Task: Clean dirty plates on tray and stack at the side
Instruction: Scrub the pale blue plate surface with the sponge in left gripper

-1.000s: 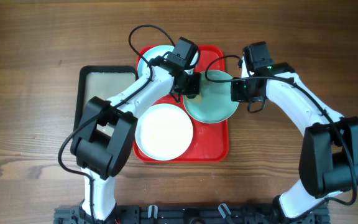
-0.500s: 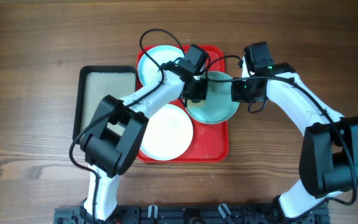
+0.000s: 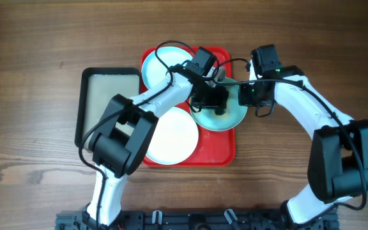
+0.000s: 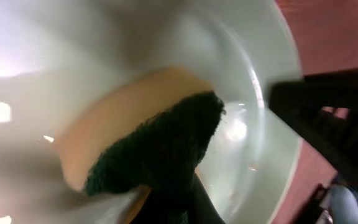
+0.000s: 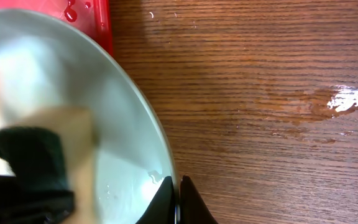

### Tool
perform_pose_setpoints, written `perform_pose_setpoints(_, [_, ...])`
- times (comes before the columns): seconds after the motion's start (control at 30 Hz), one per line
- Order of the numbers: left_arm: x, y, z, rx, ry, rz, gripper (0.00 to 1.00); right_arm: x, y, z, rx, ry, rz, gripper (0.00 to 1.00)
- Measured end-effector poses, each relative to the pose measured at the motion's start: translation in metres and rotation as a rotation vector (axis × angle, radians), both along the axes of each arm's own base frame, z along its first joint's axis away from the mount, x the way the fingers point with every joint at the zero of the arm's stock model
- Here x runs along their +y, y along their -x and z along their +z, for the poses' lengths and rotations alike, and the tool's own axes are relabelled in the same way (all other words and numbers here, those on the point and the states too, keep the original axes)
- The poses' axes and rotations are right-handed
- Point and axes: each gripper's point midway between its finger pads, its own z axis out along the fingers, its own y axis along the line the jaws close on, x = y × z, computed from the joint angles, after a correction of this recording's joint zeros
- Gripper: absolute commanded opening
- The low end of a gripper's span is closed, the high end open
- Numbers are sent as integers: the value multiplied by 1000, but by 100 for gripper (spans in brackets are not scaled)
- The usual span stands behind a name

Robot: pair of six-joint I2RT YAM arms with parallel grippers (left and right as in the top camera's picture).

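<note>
Red plastic holds the middle of the worktop: the tray (image 3: 219, 150) sits a little toward the far edge with three plates on it. From overhead, an aqua plate (image 3: 158, 64) lies at its far left corner and a whitish plate (image 3: 171, 137) at its near left. The greenish plate (image 3: 232, 116) overhangs the tray's right rim. The left gripper (image 3: 213, 99) is right over that plate's centre, and what it grips is hidden from up here. The right gripper (image 3: 244, 96) nips the plate's rim on the side toward the worktop's right edge. A black-rimmed basin (image 3: 82, 105) stands just beside the tray's left rim. Half a second back the left gripper was at this plate's left rim. It has crossed to the middle, and the right arm hasn't budged.

Left wrist now: the jaws are closed on a sponge (image 4: 135, 137), yellow foam with a dark green scouring face, pressed flat into the glossy bowl.

Right wrist: the fingertips are narrowed hard onto the rim, with bare wood and a wet patch (image 5: 348, 96) beyond. That open side looks like the stacking ground, so the right arm is the nearer carrier.
</note>
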Motion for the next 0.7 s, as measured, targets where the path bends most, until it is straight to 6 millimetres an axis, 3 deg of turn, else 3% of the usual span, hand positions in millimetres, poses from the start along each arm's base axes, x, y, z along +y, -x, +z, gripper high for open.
perform_pose_setpoints(0.23, [-23, 1, 20, 1, 113, -48, 4, 8, -1, 1, -6, -34, 14, 4])
perform_pose_setpoints(0.3, [-26, -6, 32, -6, 133, -46, 4, 9, -1, 1, -7, -35, 15, 4])
perform_pose_setpoints(0.37, [-16, -19, 38, -13, 130, -14, 4, 9, -1, 1, -7, -35, 15, 4])
perform_pose_setpoints(0.47, [28, -46, 45, -39, 50, 95, 4, 9, -1, 1, -7, -35, 16, 4])
perform_pose_setpoints(0.53, [63, -62, 65, -94, -11, 166, 4, 9, -1, 1, -8, -34, 15, 4])
perform_pose_setpoints(0.63, [129, -72, 98, -156, -157, 296, 4, 9, -1, 1, -8, -34, 15, 4])
perform_pose_setpoints(0.7, [189, -70, 108, -153, -308, 405, 4, 9, -1, 1, -8, -34, 15, 4])
